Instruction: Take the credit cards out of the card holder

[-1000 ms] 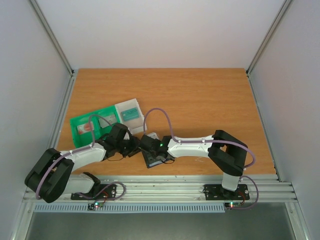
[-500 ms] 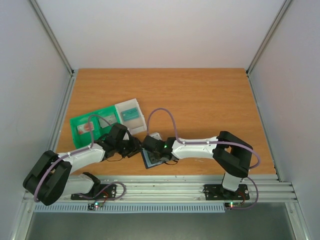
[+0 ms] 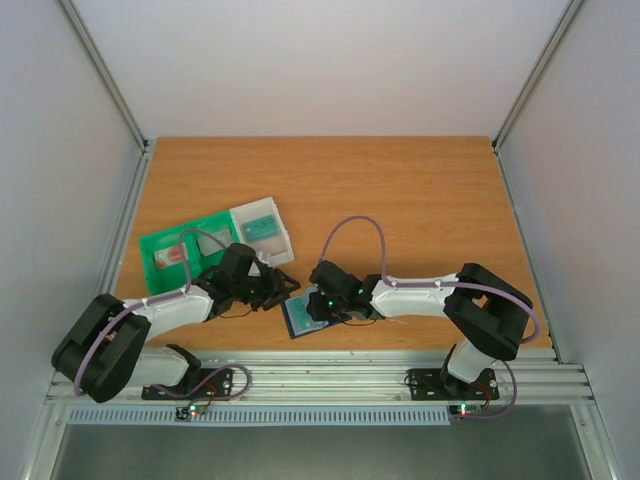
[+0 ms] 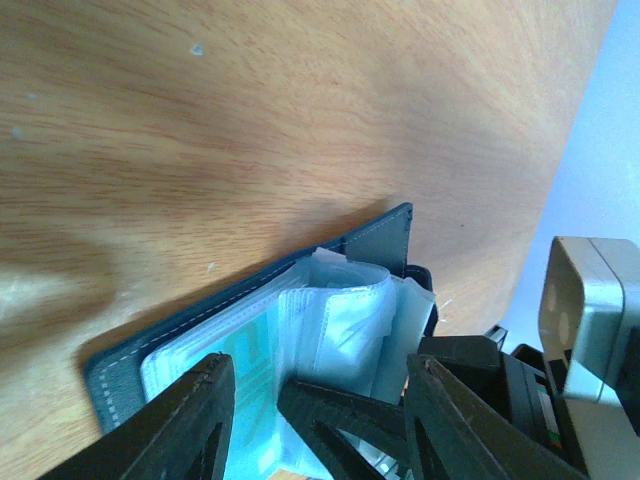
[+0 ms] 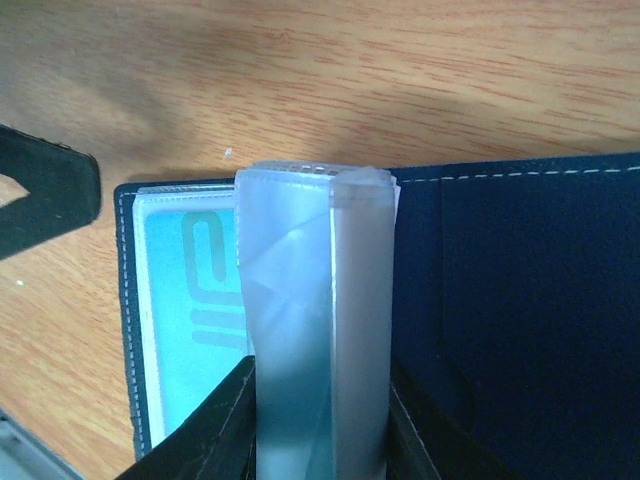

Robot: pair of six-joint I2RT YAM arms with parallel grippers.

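The card holder [image 3: 300, 318] lies open near the table's front edge, its navy cover [image 5: 520, 300] flat. My right gripper [image 5: 320, 370] is shut on a bunch of its clear plastic sleeves [image 5: 315, 300], which stand upright between the fingers. A teal credit card [image 5: 190, 310] shows in the sleeve lying flat to their left. In the top view the right gripper [image 3: 312, 300] sits over the holder. My left gripper [image 4: 320, 365] is open, its jaws short of the sleeves [image 4: 340, 310] at the holder's edge. One of its fingers [image 5: 40, 190] rests just off the cover.
A green bin [image 3: 215, 225] at the left holds a pale card with a red mark [image 3: 170, 257]. A white bin [image 3: 282, 240] beside it holds a teal card [image 3: 260, 229]. Both bins stand just behind the left gripper [image 3: 282, 288]. A metal rail runs along the front edge.
My right gripper has closed on the holder's sleeves and drawn back to the right, uncovering more of the holder. The left gripper shifted slightly right towards it.
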